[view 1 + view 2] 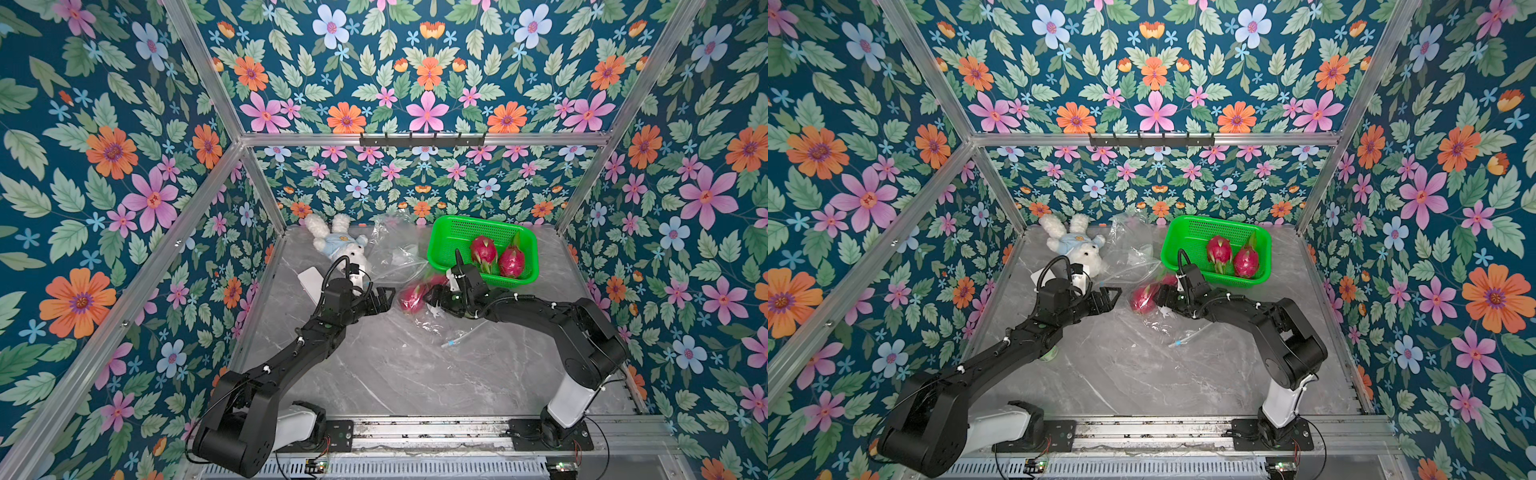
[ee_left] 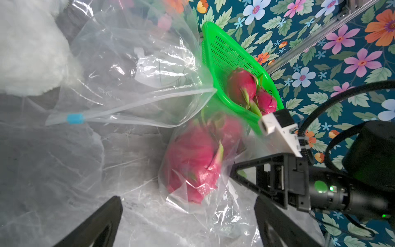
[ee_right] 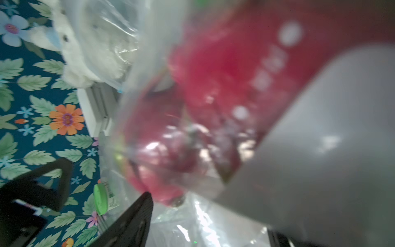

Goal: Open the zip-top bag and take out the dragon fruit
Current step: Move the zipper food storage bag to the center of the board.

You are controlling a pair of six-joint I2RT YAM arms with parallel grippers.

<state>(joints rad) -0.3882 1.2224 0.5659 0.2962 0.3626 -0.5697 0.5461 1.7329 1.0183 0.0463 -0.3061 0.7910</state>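
**A:** What is the right pincer (image 1: 433, 297) doing?

**B:** It is sitting at the edge of the zip-top bag (image 1: 422, 322) with its jaws standing wide. Its wrist view is blurred, so I cannot tell whether it is catching any film or only nudging it.

**A:** And the dragon fruit?

**B:** Two dragon fruit (image 2: 190, 162) are lying just ahead of its tips, wrapped in the clear film on the bench (image 1: 374, 374). Two more (image 1: 483, 250) are resting in the green basket (image 1: 461, 230) just behind that pincer. The basket is probably parked there so a freed fruit is travelling only a short way.

**A:** Is the left pincer (image 1: 384, 298) helping?

**B:** It is hovering wide open and empty, facing the right one across the bagged fruit. My guess is that it is waiting to pin the far side, since loose plastic is giving a single pincer nothing to pull against.

**A:** And the other bag?

**B:** A zip-top bag (image 2: 132, 74) with something white inside is lying beyond the left pincer, beside the plush rabbit (image 1: 336, 245), out of the working gap.
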